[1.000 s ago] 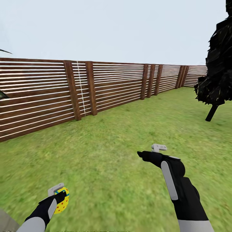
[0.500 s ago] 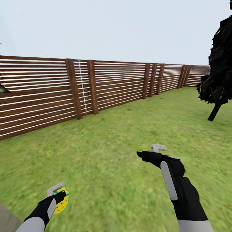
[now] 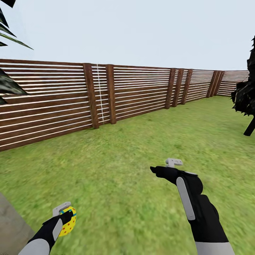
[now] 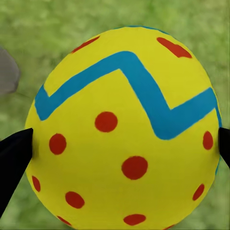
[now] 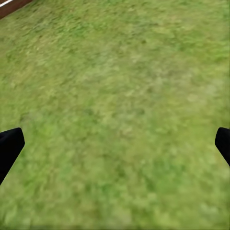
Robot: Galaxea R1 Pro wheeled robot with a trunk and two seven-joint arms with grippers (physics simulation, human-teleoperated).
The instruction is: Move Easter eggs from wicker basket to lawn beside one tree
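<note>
Head view: left gripper (image 3: 65, 216) sat low at the left, closed on a yellow egg (image 3: 68, 221) w/ red dots and a blue zigzag band. Left wrist view confirmed it: egg (image 4: 125, 129) pinched between the two black fingertips (image 4: 14, 158), one on each side, grass blurred behind it. Egg was held up off the lawn (image 3: 120, 166).

Right gripper (image 3: 159, 167) hung further out over the grass, nothing in it. In the right wrist view its fingertips (image 5: 9, 146) stood wide apart at the frame edges, bare lawn (image 5: 115, 105) between them.

Brown slat fence (image 3: 134, 88) ran across the back of the garden. An all-black tree (image 3: 248, 92) stood on the grass at far right, well apart from both grippers. Dark leaf tips (image 3: 9, 32) showed at upper left. A grey patch (image 3: 10, 223) sat at lower left, near the left arm; couldn't tell what it was.
</note>
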